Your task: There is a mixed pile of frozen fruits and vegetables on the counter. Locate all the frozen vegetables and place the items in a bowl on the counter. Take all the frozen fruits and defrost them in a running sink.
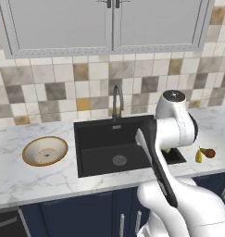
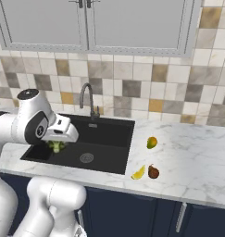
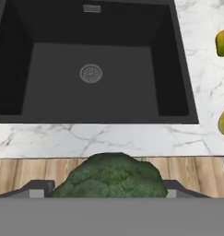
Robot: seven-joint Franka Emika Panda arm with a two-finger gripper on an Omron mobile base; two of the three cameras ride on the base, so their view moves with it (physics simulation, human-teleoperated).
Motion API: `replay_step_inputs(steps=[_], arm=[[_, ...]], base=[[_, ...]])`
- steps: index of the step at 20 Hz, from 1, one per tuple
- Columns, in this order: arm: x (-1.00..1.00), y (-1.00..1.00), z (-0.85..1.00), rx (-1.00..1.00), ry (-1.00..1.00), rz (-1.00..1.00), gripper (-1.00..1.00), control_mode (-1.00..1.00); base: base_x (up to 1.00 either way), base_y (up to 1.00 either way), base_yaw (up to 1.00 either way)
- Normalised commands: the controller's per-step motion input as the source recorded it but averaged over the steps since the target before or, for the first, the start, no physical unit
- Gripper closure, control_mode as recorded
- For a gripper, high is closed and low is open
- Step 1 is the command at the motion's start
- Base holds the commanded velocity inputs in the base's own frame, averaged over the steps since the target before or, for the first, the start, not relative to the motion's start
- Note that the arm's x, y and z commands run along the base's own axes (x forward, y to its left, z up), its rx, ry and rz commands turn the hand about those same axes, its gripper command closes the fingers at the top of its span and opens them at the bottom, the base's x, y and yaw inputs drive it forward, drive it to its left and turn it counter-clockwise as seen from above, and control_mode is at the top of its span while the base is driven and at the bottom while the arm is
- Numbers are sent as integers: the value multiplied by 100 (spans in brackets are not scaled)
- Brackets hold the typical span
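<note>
We find the bowl (image 1: 45, 151) on the counter (image 1: 21, 178) well left of the tool (image 2: 57, 146). The tool's jaws stand wide, pinching the broccoli (image 3: 111, 177) above the sink (image 3: 92, 73). Well to its right lie the yellow-green fruit (image 2: 152, 142), yellowish piece (image 2: 139, 173) and brown pear (image 2: 153, 172).

Sink (image 1: 115, 146) basin open; tap (image 1: 116, 99) at back.

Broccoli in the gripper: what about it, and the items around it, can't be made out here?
- Broccoli: lower part covered by the gripper's body in the hand view; finger contact hidden.
- Broccoli, right base view: mostly behind the hand.
- Yellowish piece, left base view: too small to identify.
</note>
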Motion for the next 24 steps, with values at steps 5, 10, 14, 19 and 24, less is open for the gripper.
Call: replay_step_inputs(steps=[5, 10, 14, 19, 24], arm=[[0, 44, 1, 0, -5, 0, 100, -100], [3, 28, 0, 0, -1, 0, 100, -100], [7, 31, 0, 1, -1, 0, 100, -100], [15, 32, 0, 4, 0, 0, 100, -100], [26, 27, 0, 10, 0, 0, 100, -100]], base=[[0, 0, 0], [0, 0, 0], [0, 0, 0], [0, 0, 0], [0, 0, 0]])
